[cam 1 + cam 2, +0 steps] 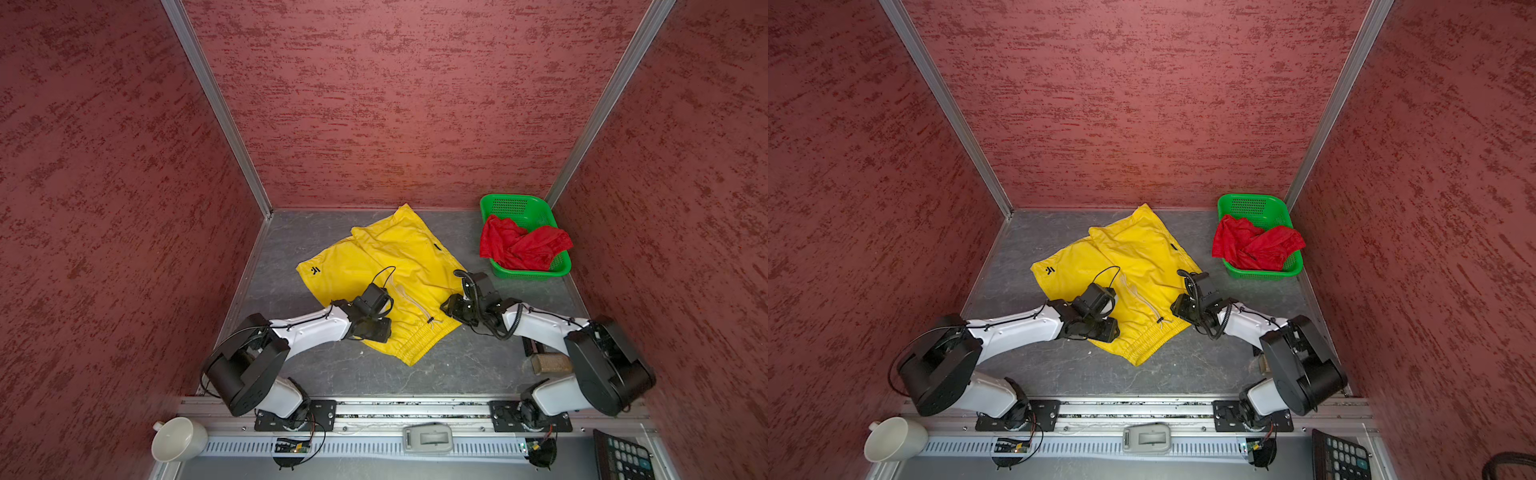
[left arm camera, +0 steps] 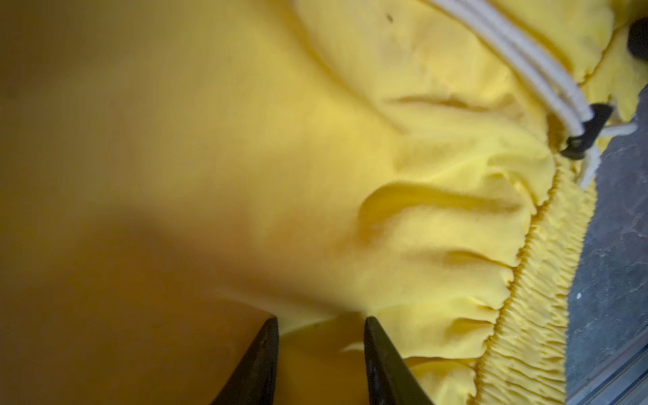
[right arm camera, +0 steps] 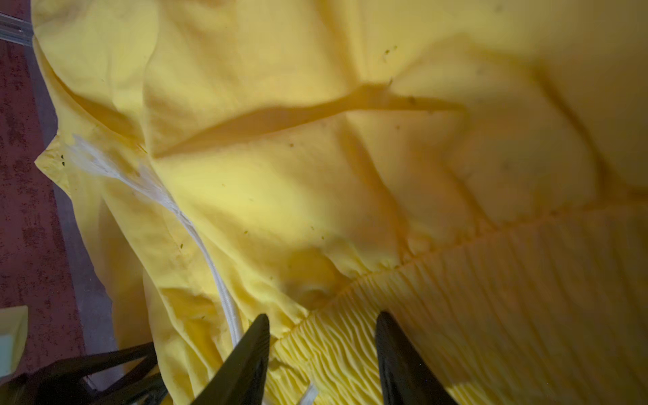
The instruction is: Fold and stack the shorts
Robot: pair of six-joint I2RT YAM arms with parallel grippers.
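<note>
The yellow shorts (image 1: pixel 395 257) (image 1: pixel 1133 257) lie spread on the grey floor in both top views, gathered waistband (image 2: pixel 540 280) (image 3: pixel 491 280) toward the arms and white drawstring (image 2: pixel 519 56) on top. My left gripper (image 1: pixel 374 330) (image 2: pixel 321 321) is down on the plain cloth near the waistband's left end, jaws apart with a bunch of yellow cloth between the fingers. My right gripper (image 1: pixel 451 309) (image 3: pixel 322 317) is at the waistband's right end, jaws apart astride the ribbed elastic. The red shorts (image 1: pixel 521 247) (image 1: pixel 1254 245) sit crumpled in the green basket (image 1: pixel 515 199).
The basket stands in the back right corner against red walls. A brown block (image 1: pixel 550 363) lies by the right arm's base. Beyond the front rail are a white cup (image 1: pixel 178 438), a grey device (image 1: pixel 428 438) and a calculator (image 1: pixel 623 457).
</note>
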